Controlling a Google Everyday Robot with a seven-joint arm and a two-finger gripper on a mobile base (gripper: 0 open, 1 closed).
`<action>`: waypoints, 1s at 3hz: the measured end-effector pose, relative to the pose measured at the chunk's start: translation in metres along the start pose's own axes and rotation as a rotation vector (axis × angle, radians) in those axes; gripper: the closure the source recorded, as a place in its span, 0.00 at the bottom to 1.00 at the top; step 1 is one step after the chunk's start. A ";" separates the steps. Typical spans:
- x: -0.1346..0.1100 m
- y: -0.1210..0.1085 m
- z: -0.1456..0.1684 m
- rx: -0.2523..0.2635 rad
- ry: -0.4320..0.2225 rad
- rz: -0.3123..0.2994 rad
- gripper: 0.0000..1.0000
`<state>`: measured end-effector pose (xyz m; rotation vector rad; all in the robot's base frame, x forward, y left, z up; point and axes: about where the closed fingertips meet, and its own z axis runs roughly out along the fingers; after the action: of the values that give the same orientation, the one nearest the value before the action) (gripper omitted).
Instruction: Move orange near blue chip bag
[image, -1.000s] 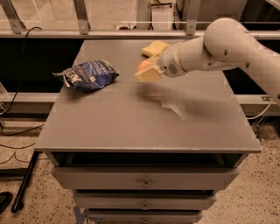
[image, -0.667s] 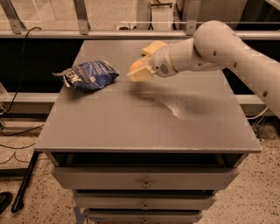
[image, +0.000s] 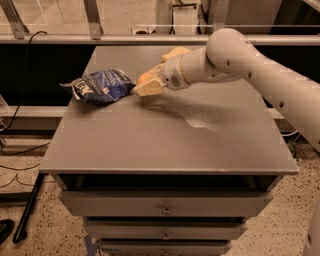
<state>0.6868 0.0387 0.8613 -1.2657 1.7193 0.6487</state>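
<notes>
The orange (image: 144, 77) shows only as a small bright-orange patch between the cream fingers of my gripper (image: 146, 86), which is opening around it. The gripper hangs low over the grey tabletop (image: 165, 140), at the right edge of the blue chip bag (image: 100, 86). The bag lies crumpled at the table's back left, white lettering up. My white arm (image: 235, 55) reaches in from the right. Most of the orange is hidden by the fingers.
A pale yellow sponge (image: 175, 51) lies at the back of the table, partly behind my arm. The table is a cabinet with drawers (image: 165, 205) below. A rail (image: 100, 39) runs behind it. Cables (image: 15, 150) lie on the floor at left.
My gripper has moved left and down with the orange in it, from the table's middle back to the right edge of the blue chip bag.
</notes>
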 end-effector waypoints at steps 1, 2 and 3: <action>0.003 0.000 0.010 -0.008 0.001 0.007 0.38; 0.004 -0.003 0.015 -0.005 0.001 0.012 0.16; 0.006 -0.003 0.019 -0.010 0.003 0.018 0.00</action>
<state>0.6958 0.0497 0.8475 -1.2598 1.7337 0.6669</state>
